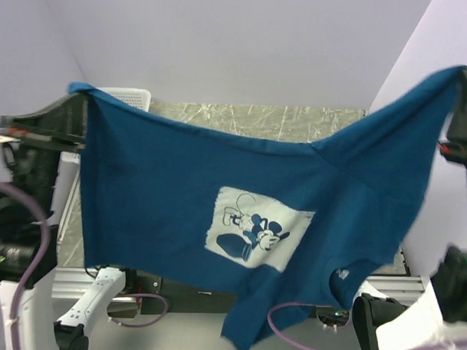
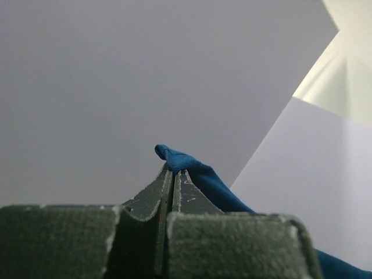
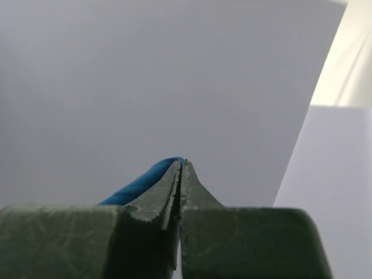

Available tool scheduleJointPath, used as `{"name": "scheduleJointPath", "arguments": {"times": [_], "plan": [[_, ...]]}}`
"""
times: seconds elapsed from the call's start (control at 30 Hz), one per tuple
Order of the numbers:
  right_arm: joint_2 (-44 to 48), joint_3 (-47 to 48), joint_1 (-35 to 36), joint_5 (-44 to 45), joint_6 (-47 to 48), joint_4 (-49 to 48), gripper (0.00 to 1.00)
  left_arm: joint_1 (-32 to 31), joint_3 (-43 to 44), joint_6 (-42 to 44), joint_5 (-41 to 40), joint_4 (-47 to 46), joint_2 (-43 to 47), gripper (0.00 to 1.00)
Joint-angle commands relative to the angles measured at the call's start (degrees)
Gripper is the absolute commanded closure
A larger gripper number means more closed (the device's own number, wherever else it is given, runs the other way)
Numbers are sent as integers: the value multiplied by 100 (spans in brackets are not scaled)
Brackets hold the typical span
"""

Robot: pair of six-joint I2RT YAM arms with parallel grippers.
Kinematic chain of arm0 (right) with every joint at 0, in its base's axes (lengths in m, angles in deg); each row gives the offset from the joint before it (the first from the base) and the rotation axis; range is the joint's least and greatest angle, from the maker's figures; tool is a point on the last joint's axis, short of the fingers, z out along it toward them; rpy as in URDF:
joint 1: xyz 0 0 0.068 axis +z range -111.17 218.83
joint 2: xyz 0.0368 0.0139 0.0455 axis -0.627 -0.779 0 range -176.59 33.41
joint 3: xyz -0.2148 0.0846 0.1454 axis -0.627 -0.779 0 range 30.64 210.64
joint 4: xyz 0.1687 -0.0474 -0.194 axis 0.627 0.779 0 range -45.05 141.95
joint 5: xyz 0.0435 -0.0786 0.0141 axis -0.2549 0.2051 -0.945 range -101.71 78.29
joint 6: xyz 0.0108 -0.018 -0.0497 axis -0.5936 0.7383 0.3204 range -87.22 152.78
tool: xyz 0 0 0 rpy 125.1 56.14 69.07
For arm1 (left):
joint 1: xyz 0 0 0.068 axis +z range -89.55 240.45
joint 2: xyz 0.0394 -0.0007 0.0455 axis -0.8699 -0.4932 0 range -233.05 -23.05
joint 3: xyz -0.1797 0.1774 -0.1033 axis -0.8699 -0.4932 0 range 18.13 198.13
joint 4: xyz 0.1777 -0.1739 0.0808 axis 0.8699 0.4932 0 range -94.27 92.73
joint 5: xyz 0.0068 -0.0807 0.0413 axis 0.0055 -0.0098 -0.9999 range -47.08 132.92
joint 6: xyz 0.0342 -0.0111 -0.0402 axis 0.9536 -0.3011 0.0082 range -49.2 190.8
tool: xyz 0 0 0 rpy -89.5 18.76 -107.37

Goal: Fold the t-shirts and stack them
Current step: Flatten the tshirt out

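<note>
The lowest tail of the dark blue t-shirt [image 1: 179, 181] hangs nearest, in front of the arm bases [image 1: 79, 323]. The garment is suspended in the air and spread between both arms. Its cartoon print [image 1: 258, 236] faces the top camera at a tilt.

The left gripper [image 2: 173, 172] is clenched on one corner of the cloth, and a blue nub protrudes past its fingertips. The right gripper [image 3: 181, 164] is likewise clamped on a blue fold. The shirt's upper edge sags between the two grips.

Behind the shirt lies the marbled table [image 1: 243, 118], with a white mesh basket [image 1: 129, 97] at its far left.

Step in hand, by judgement: spreading the shirt before laying it flat. No fold is made yet. The next move calls for lowering both grippers together under even tension, so the cloth lands flat on the table.
</note>
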Motion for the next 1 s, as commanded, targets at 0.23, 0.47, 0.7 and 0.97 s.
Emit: {"name": "scheduleJointPath", "arguments": {"times": [0.23,0.47,0.7,0.97], "plan": [[160,-3704,-24,-731,155,-814,100,29,-2985,-150,103,-1220,89,99],[-811,-6079,370,-837,321,-2455,100,20,-4359,26,-186,-2731,-1795,100],[-3116,-5574,889,-47,515,-2925,100,-42,-2851,307,-458,-2523,-4900,100],[-4498,-4464,951,473,392,-2818,100,-51,-1188,579,-547,-2127,-6765,100]]}}
